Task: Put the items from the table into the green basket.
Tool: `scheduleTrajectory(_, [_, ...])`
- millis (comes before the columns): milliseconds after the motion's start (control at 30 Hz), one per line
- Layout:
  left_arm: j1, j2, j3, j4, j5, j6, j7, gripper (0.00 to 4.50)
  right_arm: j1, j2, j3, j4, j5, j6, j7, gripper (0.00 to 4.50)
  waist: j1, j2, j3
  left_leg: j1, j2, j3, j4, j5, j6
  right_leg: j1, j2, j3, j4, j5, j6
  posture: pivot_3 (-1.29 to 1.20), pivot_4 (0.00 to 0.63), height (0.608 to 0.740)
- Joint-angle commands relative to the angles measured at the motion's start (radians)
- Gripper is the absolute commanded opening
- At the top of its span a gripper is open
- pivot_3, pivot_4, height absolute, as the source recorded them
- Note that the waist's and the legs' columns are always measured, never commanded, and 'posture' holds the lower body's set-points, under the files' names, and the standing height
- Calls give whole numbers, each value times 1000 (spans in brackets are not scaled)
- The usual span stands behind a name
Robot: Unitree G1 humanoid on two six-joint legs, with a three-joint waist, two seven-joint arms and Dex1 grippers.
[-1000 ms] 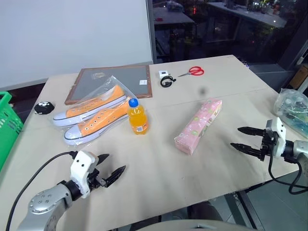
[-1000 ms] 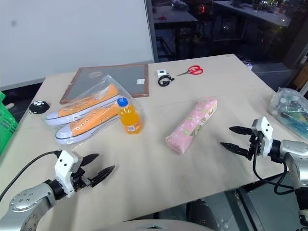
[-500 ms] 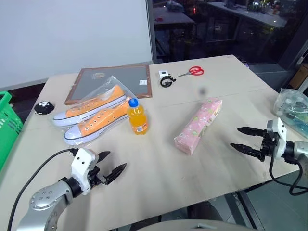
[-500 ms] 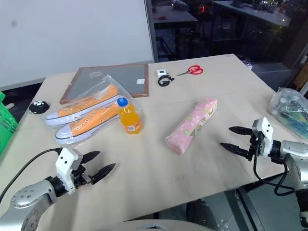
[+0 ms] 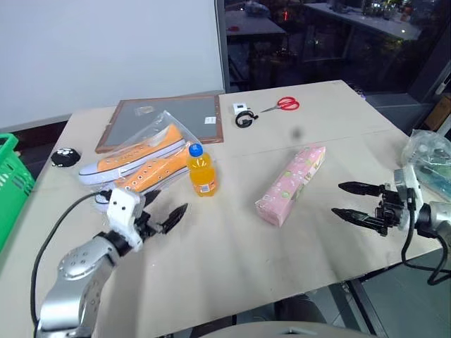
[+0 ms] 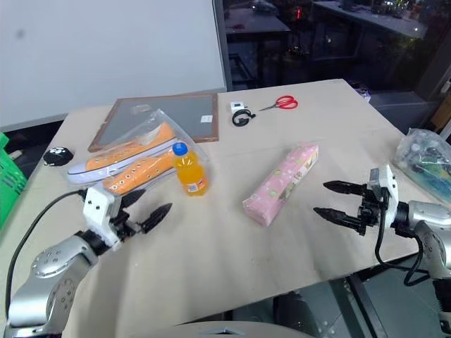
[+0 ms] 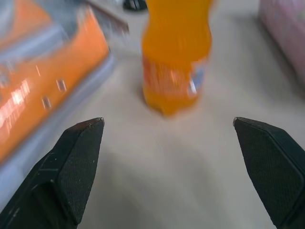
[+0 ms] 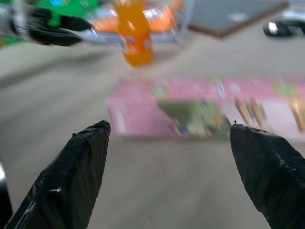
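We saw the orange-drink bottle standing upright on the table, its blue cap on, just beside the heel end of a pair of orange sneakers in a clear bag. The left gripper hovered low over the tabletop on the robot's left of the bottle, near it but not touching, its two black fingers spread wide and empty. In the left wrist view the bottle stood straight ahead between the two parted fingertips, with the bagged sneakers off to one side.

The pink soft pack lay flat on the table, slanting away from the robot, apart from the bottle on the robot's right. The right gripper hung on the far right of it, near the table's edge, pointing toward the pack with its fingers wide apart and nothing in them; a clear gap of bare table separated them. The right wrist view showed the pack lying crosswise ahead of the open fingers, the bottle beyond it.

The green basket stood off the table's left edge, well apart from both items.

Farther back we noted a framed board and red scissors.
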Motion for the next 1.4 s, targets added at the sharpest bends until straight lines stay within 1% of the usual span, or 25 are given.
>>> scheduleTrajectory(33, [-62, -13, -59, 12, 32, -39, 2, 4481, -67, 16, -33, -107, 83, 46, -38, 4256, -2, -1, 0, 0, 0, 0, 0, 0, 0, 0, 0, 0, 0, 0, 0, 39, 0, 740])
scheduleTrajectory(167, [-178, -26, -122, 85, 73, -61, 10, 4481, -118, 46, -56, -166, 173, 111, -103, 4256, 1, -1, 0, 0, 0, 0, 0, 0, 0, 0, 0, 0, 0, 0, 0, 41, 0, 740])
scheduleTrajectory(267, [-260, -48, -168, 146, 113, -90, 17, 4481, -117, 38, -58, -188, 178, 127, -111, 4256, 7, -1, 0, -1, 0, -1, 0, 0, 0, 0, 0, 0, 0, 0, 0, 35, 0, 740])
scheduleTrajectory(467, [-366, -101, -216, 268, 173, -159, 45, 4481, -129, 38, -56, -204, 187, 149, -135, 4256, 2, -1, 0, -1, 0, -1, 0, 0, 0, 0, 0, 0, -1, 2, 3, 31, 0, 740])
scheduleTrajectory(667, [-427, -135, -226, 364, 210, -199, 73, 4481, -141, 39, -50, -231, 195, 171, -163, 4256, 1, -1, 0, -1, 0, -1, 0, 0, 0, 0, 1, 0, -1, 2, 4, 28, 0, 740])
scheduleTrajectory(800, [-435, -152, -237, 389, 219, -210, 74, 4481, -145, 40, -51, -240, 196, 177, -175, 4256, 1, -1, 0, -1, 0, -1, 0, 0, 0, 0, 1, 0, -1, 2, 4, 13, 0, 740])
scheduleTrajectory(867, [-436, -160, -234, 396, 215, -216, 76, 3960, -143, 40, -53, -244, 196, 179, -180, 4500, 1, -1, 0, -1, 0, -1, 0, 0, 0, 0, 1, 0, -1, 2, 4, 13, 0, 740])
scheduleTrajectory(900, [-438, -163, -232, 399, 214, -220, 78, 3727, -143, 39, -53, -246, 195, 179, -182, 4500, 1, -1, 0, -1, 0, -1, 0, 0, 0, 0, 1, 0, -1, 2, 4, 13, 0, 740])
scheduleTrajectory(933, [-441, -168, -231, 404, 215, -227, 83, 3224, -142, 40, -52, -247, 194, 179, -184, 4500, 1, -1, 0, -1, 0, -1, 0, 0, 0, 0, 1, 0, -1, 2, 4, 13, 0, 740])
scheduleTrajectory(967, [-446, -173, -232, 412, 222, -242, 89, 2839, -142, 40, -51, -249, 193, 178, -187, 4500, 1, -1, 0, -1, 0, -1, 0, 0, 0, 0, 1, 0, -1, 2, 4, 13, 0, 740])
scheduleTrajectory(1067, [-456, -188, -236, 431, 238, -269, 111, 2818, -142, 42, -46, -250, 187, 174, -190, 4500, 3, -1, 0, -1, 0, -1, 0, 0, 0, 0, 1, 0, -1, 2, 4, 13, 0, 740])
scheduleTrajectory(1167, [-472, -198, -211, 441, 254, -286, 158, 2818, -144, 43, -44, -249, 187, 173, -192, 4500, 3, -1, 0, -1, 0, -1, 1, 0, 0, 0, 1, 0, -1, 2, 4, 13, 0, 740])
scheduleTrajectory(1233, [-533, -158, -123, 472, 283, -296, 271, 2818, -146, 41, -44, -249, 187, 174, -193, 4500, 3, -2, 0, -1, 0, -1, 1, 0, 0, 0, 1, 0, -1, 2, 4, 13, 0, 740])
scheduleTrajectory(1300, [-577, -110, -65, 495, 310, -302, 346, 2818, -147, 40, -43, -252, 191, 177, -192, 4500, -2, -4, 1, -1, 0, -2, 1, 0, 0, 0, 2, 0, -1, 3, 4, 13, 0, 740])
scheduleTrajectory(1367, [-630, 2, 34, 520, 343, -292, 435, 2818, -152, 38, -40, -259, 202, 187, -191, 4500, -12, -7, 3, -1, 2, -2, 1, 0, 0, 0, 4, 1, 0, 3, 4, 13, 0, 740])
scheduleTrajectory(1400, [-649, 76, 82, 537, 374, -296, 484, 2818, -155, 40, -40, -264, 209, 191, -193, 4500, -21, -9, 4, -1, 4, -2, 1, 0, 0, -1, 6, 1, 0, 3, 3, 21, 0, 740])
